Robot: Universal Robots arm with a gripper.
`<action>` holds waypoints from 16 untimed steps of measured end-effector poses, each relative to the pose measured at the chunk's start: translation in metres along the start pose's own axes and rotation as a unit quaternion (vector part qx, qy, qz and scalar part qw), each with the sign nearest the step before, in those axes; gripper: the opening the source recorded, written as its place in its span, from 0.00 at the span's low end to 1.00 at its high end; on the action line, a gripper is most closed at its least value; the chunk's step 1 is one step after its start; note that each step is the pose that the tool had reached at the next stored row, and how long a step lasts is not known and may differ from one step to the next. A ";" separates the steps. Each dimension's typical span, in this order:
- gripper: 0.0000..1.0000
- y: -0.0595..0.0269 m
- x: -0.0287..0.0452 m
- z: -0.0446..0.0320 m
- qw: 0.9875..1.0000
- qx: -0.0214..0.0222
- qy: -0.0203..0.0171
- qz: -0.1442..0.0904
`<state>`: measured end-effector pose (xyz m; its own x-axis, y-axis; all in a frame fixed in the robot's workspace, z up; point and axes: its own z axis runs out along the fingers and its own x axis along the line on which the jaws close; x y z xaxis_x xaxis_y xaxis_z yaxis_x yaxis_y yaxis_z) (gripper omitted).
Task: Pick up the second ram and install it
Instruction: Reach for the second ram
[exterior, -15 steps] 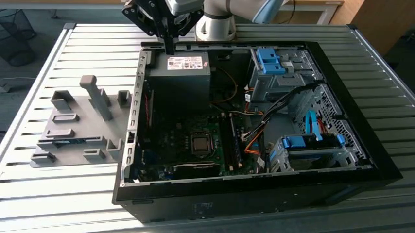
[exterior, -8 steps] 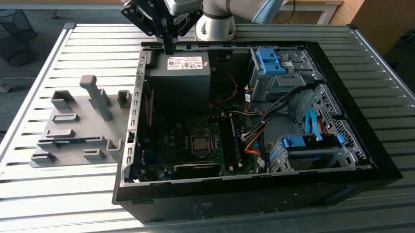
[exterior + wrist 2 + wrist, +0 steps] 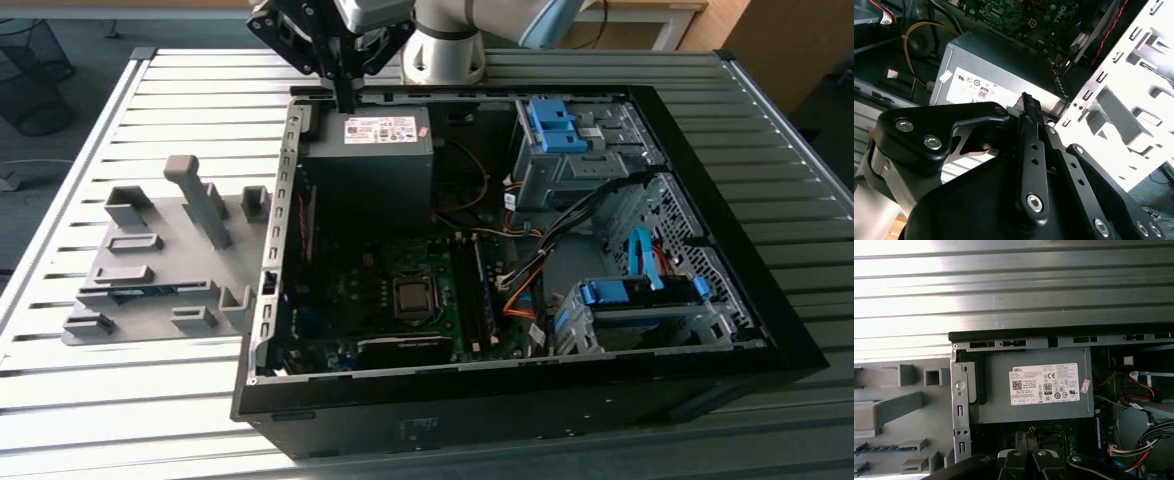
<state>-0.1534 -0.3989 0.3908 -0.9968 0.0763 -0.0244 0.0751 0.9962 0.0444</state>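
Hanging over one open computer case [image 3: 534,400], the single gripper [image 3: 347,100] points down at the rear edge of the one power supply [image 3: 367,160], close above it. In the exterior view its fingertips meet in one narrow point with nothing between them, and the second wrist view shows the fingers [image 3: 1027,107] drawn together in the same way.

One second ram [image 3: 140,291] lies flat in the one grey holder tray [image 3: 160,240] on the slatted metal table [image 3: 200,90], outside the case toward the exterior view's left and well apart from the gripper. In the first wrist view it appears as a blue strip [image 3: 876,447] seated in the tray [image 3: 899,410], with the power supply [image 3: 1034,390] beside the tray behind the case wall.

Inside the case, count one processor socket [image 3: 414,295] and two light-blue drive clips: one [image 3: 554,125] near the rear, one [image 3: 641,290] near the front. Whether a stick already sits in the board's slots cannot be told.
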 end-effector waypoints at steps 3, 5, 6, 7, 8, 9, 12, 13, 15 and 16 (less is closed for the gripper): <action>0.11 -0.0001 0.0007 0.0001 1.000 0.000 0.000 0.000; 0.11 -0.0001 0.0011 0.0001 1.000 0.000 0.000 0.000; 0.11 -0.0001 0.0013 0.0001 1.000 0.000 0.000 0.000; 0.11 -0.0001 0.0016 0.0002 1.000 0.000 0.000 0.000; 0.11 -0.0002 0.0018 0.0002 1.000 0.000 0.000 0.000; 0.11 -0.0002 0.0020 0.0002 1.000 0.000 0.000 0.000; 0.11 -0.0002 0.0026 0.0003 1.000 0.000 0.000 0.000; 0.11 -0.0002 0.0028 0.0003 1.000 0.000 0.000 0.000; 0.11 -0.0003 0.0033 0.0004 1.000 0.000 0.000 0.000; 0.11 -0.0003 0.0035 0.0004 1.000 0.000 0.000 0.000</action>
<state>-0.1568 -0.3989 0.3903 -0.9968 0.0762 -0.0245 0.0751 0.9962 0.0444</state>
